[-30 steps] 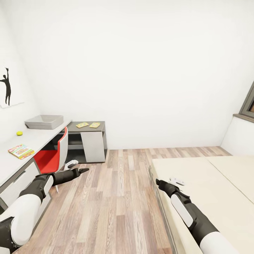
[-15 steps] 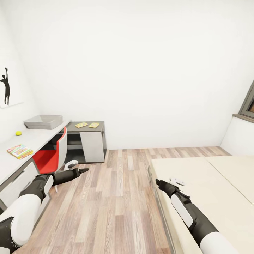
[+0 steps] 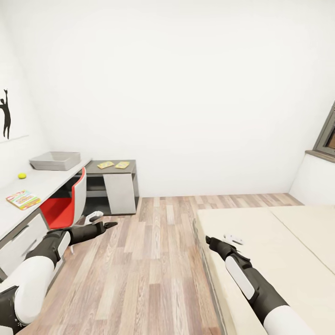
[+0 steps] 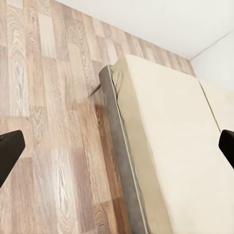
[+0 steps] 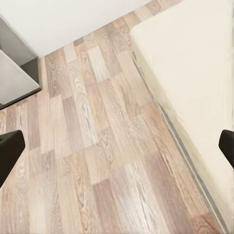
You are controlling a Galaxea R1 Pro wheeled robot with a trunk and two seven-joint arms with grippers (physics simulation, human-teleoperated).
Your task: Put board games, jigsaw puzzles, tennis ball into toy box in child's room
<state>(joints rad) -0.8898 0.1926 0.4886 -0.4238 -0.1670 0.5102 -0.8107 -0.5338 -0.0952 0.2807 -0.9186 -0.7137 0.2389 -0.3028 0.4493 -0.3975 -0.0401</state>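
- Transit is the step in hand, by my read: both arms hang out ahead with nothing in them, and no toy is within reach yet.
- Far left, the surface (image 3: 44,179) carries one board game (image 3: 23,199) near its front edge, the tennis ball (image 3: 21,176) further back, and the toy box (image 3: 55,161) at the far end by the wall.
- Just right of the toy box, on the lower dark cabinet top (image 3: 130,166), lie the two jigsaw puzzles (image 3: 113,164), side by side and flat.
- A red chair (image 3: 65,204) sits tucked under the surface, between the robot and the toys.
- Left gripper (image 3: 110,224) hovers over the wood floor (image 3: 153,260); its wrist view shows the jaws spread wide and empty.
- Right gripper (image 3: 210,242) hangs by the near edge of the bed (image 3: 279,242); jaws spread and empty too.
- No board games show on the part of the mattress in view.
- Next move, I'd say: pick a side. Either roll left to the surface, minding the chair, or swing right to find the games on the bed.
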